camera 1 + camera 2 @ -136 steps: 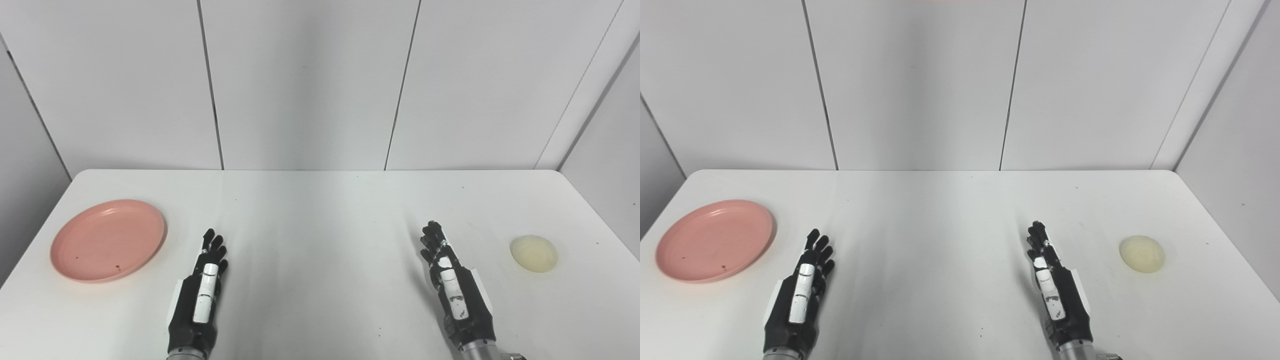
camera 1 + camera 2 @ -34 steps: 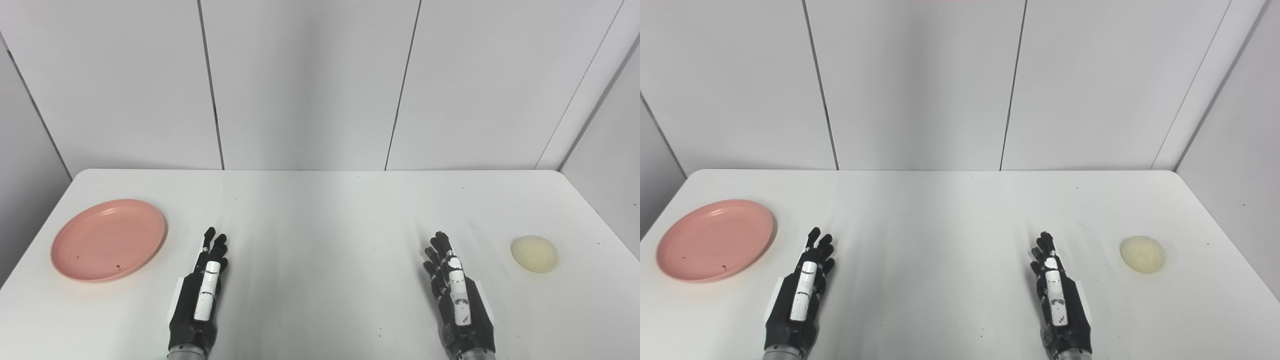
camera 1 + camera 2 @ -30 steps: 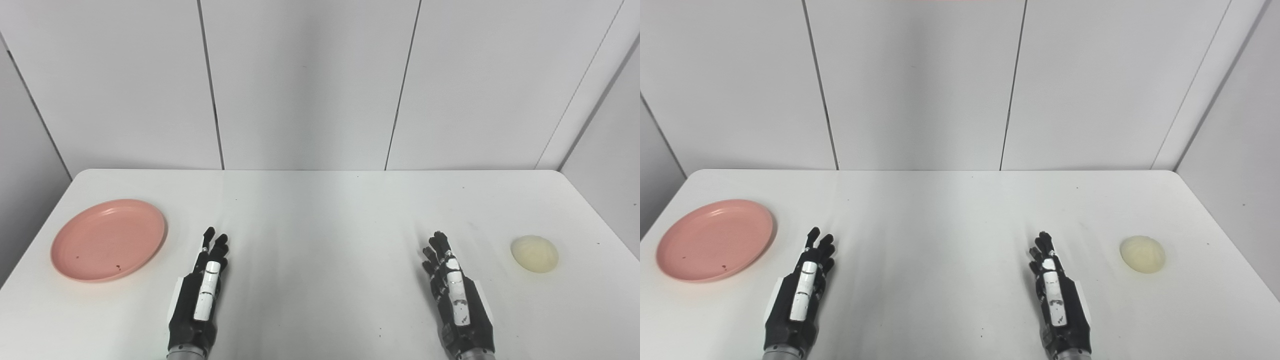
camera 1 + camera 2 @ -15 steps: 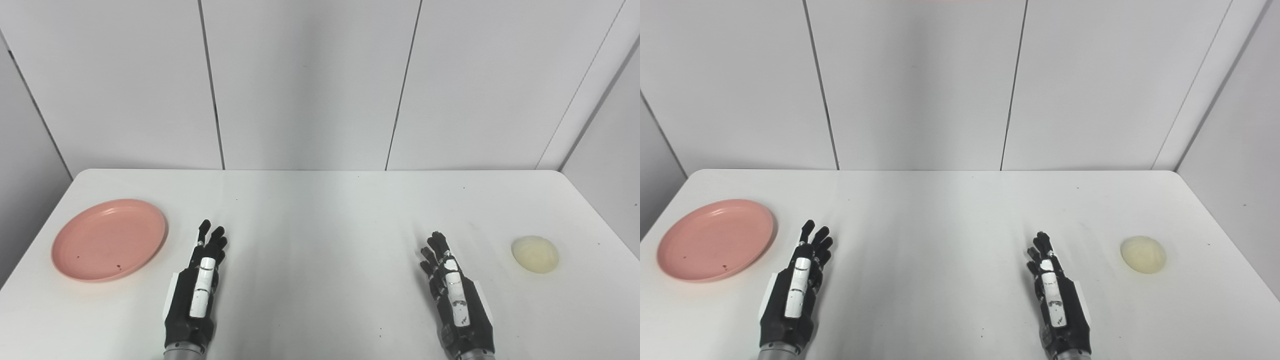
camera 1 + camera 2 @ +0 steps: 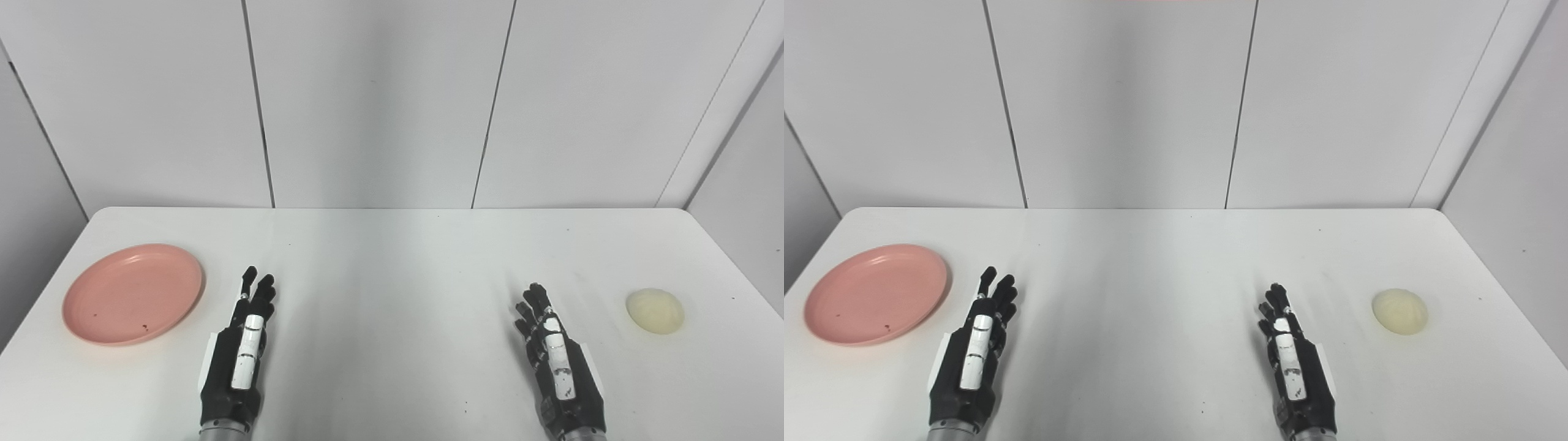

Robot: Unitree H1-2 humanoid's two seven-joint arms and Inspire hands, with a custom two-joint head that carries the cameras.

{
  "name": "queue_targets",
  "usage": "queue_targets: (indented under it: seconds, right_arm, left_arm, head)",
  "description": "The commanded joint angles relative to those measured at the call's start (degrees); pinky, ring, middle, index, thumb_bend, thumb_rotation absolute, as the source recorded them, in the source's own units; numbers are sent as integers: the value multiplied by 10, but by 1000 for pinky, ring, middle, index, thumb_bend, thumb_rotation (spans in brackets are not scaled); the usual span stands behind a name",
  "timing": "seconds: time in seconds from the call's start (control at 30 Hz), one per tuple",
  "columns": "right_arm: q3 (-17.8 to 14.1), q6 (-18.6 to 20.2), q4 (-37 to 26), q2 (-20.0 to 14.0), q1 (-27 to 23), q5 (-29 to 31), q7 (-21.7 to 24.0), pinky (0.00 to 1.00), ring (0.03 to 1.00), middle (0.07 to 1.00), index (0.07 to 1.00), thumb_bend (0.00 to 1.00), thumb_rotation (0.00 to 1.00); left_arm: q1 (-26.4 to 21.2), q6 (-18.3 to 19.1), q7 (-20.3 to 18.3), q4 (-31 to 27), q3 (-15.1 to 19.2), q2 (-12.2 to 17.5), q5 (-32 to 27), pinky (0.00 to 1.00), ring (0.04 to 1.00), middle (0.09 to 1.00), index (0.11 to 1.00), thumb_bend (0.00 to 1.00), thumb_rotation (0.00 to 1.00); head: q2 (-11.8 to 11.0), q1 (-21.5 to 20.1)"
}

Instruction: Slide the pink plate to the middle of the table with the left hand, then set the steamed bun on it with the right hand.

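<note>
The left hand [image 5: 240, 355] lies over the white table [image 5: 392, 257] with fingers extended and slightly spread, holding nothing, just right of the pink plate [image 5: 133, 293] without touching it. The right hand [image 5: 558, 367] is likewise extended and empty. The steamed bun [image 5: 655, 311] sits near the table's right edge, apart from the right hand.

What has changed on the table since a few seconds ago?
The left robot hand edged toward the pink plate. The right robot hand drew back toward the near edge. Nothing was grasped; the plate and steamed bun stayed put.
</note>
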Motion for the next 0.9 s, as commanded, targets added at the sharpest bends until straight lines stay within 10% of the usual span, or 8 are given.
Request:
queue_targets:
  seconds: [0.0,0.87]
  right_arm:
    - [-1,-33,8,5,6,-3,1,986,965,963,954,855,875]
    - [0,-31,13,5,4,-9,3,984,968,969,958,862,880]
  left_arm:
    - [-12,-3,-8,-11,0,-3,-9,1000,983,971,999,753,845]
    - [-13,9,-1,-9,-4,-1,3,1000,985,961,994,748,873]
  head:
    - [1,0]
    - [-2,0]
